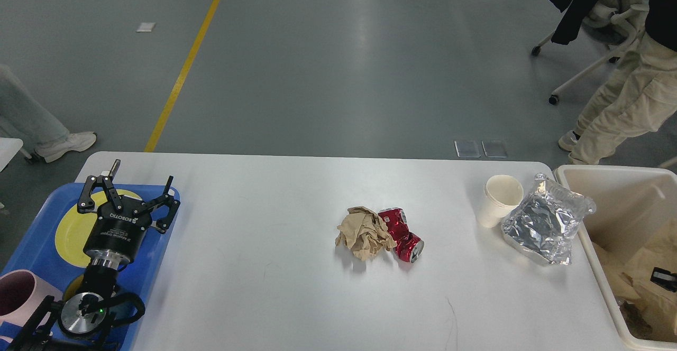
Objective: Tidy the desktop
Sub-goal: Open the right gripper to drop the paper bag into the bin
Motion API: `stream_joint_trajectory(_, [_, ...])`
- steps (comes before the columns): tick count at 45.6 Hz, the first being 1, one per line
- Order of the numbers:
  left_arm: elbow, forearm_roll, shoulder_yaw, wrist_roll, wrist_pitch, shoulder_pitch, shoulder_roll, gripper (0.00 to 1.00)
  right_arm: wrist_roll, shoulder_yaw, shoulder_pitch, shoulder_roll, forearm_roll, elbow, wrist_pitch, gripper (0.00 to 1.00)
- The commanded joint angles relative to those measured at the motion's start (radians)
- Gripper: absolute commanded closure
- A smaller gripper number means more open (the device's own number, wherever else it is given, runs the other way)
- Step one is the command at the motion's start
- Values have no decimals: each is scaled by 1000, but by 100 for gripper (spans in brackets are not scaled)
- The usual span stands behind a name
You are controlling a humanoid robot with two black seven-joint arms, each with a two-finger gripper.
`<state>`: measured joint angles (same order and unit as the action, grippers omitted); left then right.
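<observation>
The desktop (275, 287) is a white tabletop carrying a crumpled brown paper ball (364, 232), a crushed red can (402, 233), a white paper cup (497, 200) and a crinkled silver foil bag (547, 224). My left gripper (129, 186) is open and empty, hovering over the blue tray (31, 234) at the left. Only a small black part of my right gripper (665, 279) shows, low inside the cream bin (592, 182) against a brown paper sheet (645, 271). Its fingers cannot be made out.
The blue tray holds a yellow plate (71, 229) and a pink mug (21, 298). The bin stands against the table's right edge. A person (619, 97) and an office chair (587, 39) stand behind the bin. Another person's foot (66, 144) is at the far left.
</observation>
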<state>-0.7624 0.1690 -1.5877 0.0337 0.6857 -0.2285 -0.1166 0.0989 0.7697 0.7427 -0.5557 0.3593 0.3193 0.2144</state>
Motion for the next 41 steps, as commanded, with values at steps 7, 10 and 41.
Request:
stream_joint_trajectory(7, [0,0,0,0,0,0,0,3,-2,-43,-197,195,-2,-253,-108,100])
stream_joint_trajectory(10, [0,1,0,0,0,0,0,3,-2,-50,-204,204,-2,-255,-131,100])
stream_joint_trajectory(41, [0,1,0,0,0,0,0,3,-1,-70,-237,203,-2,-244,-314,0])
